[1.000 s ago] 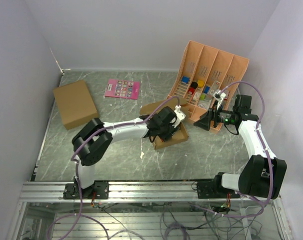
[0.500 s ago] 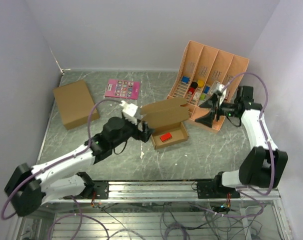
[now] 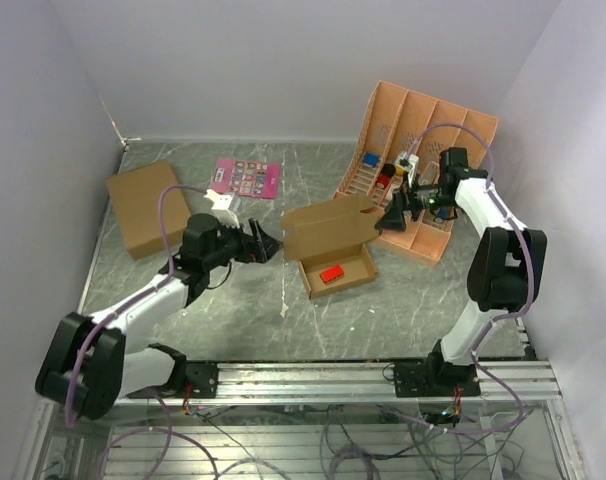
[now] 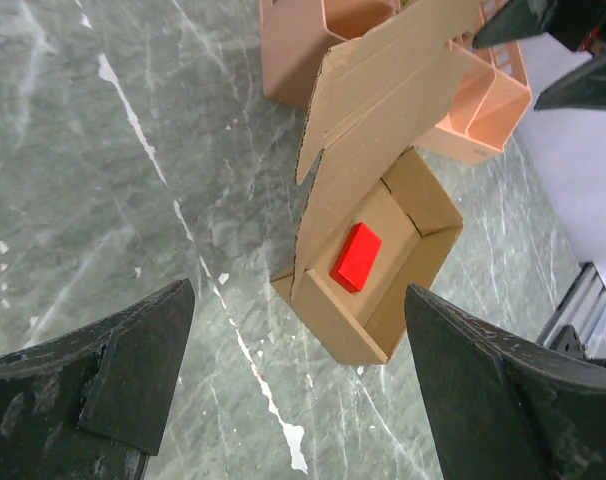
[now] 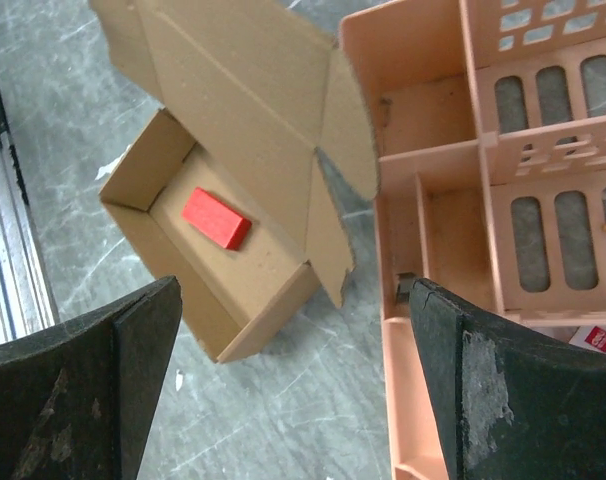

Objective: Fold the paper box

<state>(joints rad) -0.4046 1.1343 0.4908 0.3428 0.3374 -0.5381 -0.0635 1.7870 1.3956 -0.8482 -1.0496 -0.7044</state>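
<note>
Folding status: box (image 3: 355, 265) tray formed, lid (image 3: 328, 228) standing open, not yet closed.
Box location: mid table (image 3: 383, 310), just beside the organizer (image 3: 423, 150); red block (image 3: 331, 273) inside.
Left tool (image 3: 264, 243): spread, empty, left of box, aimed at it; likely there to steady it.
Right tool (image 3: 391, 218): spread, empty, near lid's right edge; looks placed to push lid down.
Risk: thin lid may buckle if pushed off-crease.

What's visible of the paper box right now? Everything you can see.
Plain brown thin cardboard: the paper box is a small oblong tray resting on the table, lid open and raised on its far side, side tabs unfolded. A red block lies flat inside. The lid's corner nears the pink organizer; contact unclear. The left gripper and right gripper, both open, flank it without touching.
</note>
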